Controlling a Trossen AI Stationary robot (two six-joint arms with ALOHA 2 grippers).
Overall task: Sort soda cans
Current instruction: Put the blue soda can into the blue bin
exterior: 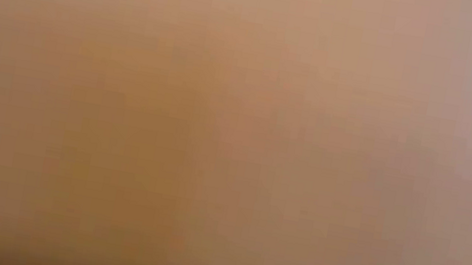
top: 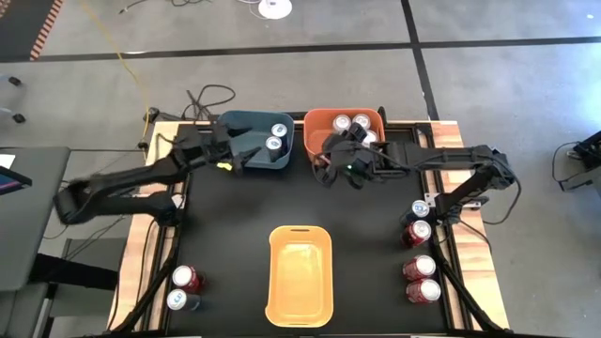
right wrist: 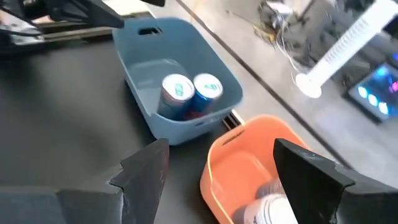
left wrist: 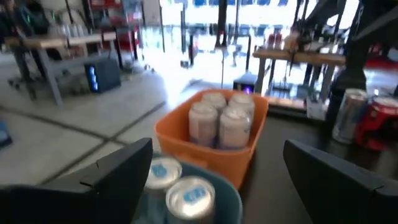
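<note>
- Nearest the front edge of the table, a red can and a blue can are seen standing together at the left, with two more red cans at the right; all are upright, tops showing.
- A little farther back on the right, one more red can and a blue can are found close to the right arm's base.
- The yellow bin in the middle appears empty.
- At the back, two blue cans are held by the blue bin, and silver cans by the orange bin.
- The left gripper is held over the blue bin, its fingers spread wide and nothing between them.
- The right gripper is held at the orange bin's near edge, fingers likewise apart and empty.
- The cans are judged rigid but thin-walled, so a hard squeeze could dent them; the metal is smooth and likely slippery.
- Weight cannot be told from the pictures, as full and empty cans look alike.
- A can is best taken across the middle of its round body, fingers on opposite sides, and kept upright.
- Nothing can be made out in the low view.
</note>
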